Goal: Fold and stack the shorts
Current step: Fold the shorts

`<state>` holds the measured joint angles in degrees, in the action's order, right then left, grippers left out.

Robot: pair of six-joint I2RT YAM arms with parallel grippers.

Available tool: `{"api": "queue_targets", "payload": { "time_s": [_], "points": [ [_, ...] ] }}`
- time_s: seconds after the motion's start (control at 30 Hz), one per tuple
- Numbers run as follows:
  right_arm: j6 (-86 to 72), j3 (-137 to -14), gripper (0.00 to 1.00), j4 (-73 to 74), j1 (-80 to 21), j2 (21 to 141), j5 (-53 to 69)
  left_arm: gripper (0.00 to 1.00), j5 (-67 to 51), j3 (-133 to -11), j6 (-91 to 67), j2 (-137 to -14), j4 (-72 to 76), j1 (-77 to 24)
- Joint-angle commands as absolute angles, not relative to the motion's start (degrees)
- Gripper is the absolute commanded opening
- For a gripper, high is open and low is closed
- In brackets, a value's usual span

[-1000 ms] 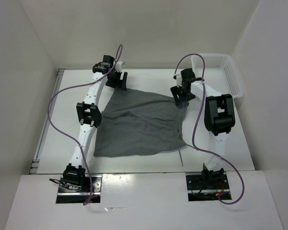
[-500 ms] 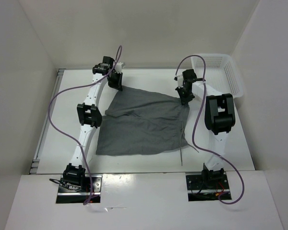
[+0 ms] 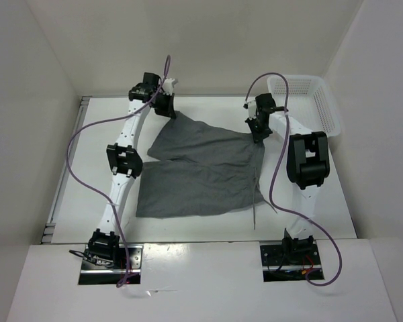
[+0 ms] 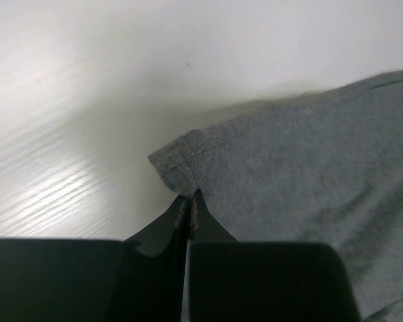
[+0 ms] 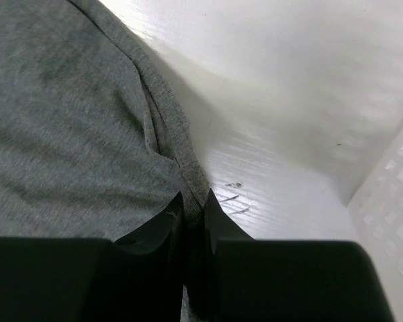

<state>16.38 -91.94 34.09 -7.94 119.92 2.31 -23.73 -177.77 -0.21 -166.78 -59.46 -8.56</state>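
Note:
The grey shorts (image 3: pixel 201 171) lie spread on the white table, their far edge pulled up at both back corners. My left gripper (image 3: pixel 166 107) is shut on the far left corner of the shorts (image 4: pixel 269 174); its jaws pinch the hem with almost no gap between them (image 4: pixel 189 201). My right gripper (image 3: pixel 258 131) is shut on the far right edge, with a fold of hem (image 5: pixel 181 144) caught between its jaws (image 5: pixel 193 201). A thin drawstring (image 3: pixel 255 201) dangles down the right side of the shorts.
A white mesh basket (image 3: pixel 322 100) stands at the back right corner, close beside the right arm; its wall (image 5: pixel 389 194) shows in the right wrist view. Purple cables loop above both arms. White walls enclose the table on three sides.
Both grippers have closed on the far corners of the shorts. The far edge has lifted and stretched toward the back, the left corner drawn up into a point.

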Motion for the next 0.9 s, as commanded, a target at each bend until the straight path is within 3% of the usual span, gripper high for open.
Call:
{"api": "queue_targets", "payload": {
  "time_s": [0.0,0.13,0.3,0.47,0.63,0.7,0.73,0.87],
  "points": [
    [17.1,-94.4,0.0,32.3,-9.3,111.9,1.0,0.0,-22.9,-179.3,0.0,-156.9,-56.2,-6.8],
    [19.3,-91.0,0.0,28.6,-10.8,105.3,-2.5,0.0,-20.0,-179.3,0.0,-150.0,-61.1,-6.2],
    [24.9,-78.8,0.0,24.3,-14.2,95.4,-4.0,0.0,-27.9,-179.3,0.0,-144.0,-74.6,-5.7],
    [26.6,-71.1,0.0,24.3,-17.0,87.5,-1.1,0.0,-30.0,-176.9,0.0,-139.0,-74.6,-4.7],
    [28.6,-66.0,0.0,22.9,-18.4,83.9,-1.1,0.0,-32.7,-152.9,0.0,-126.1,-72.9,-8.3],
    [28.6,-65.4,0.0,22.4,-18.4,83.8,-1.1,0.0,-34.2,-139.8,0.0,-115.9,-63.4,-8.3],
    [29.1,-65.4,0.0,22.4,-18.4,83.2,-1.1,0.0,-34.2,-123.6,0.0,-111.7,-53.8,-8.3],
    [29.7,-64.8,0.0,22.4,-18.4,82.0,-2.1,0.0,-26.3,-93.1,0.0,-90.3,-29.1,-8.8]
  ]
}}
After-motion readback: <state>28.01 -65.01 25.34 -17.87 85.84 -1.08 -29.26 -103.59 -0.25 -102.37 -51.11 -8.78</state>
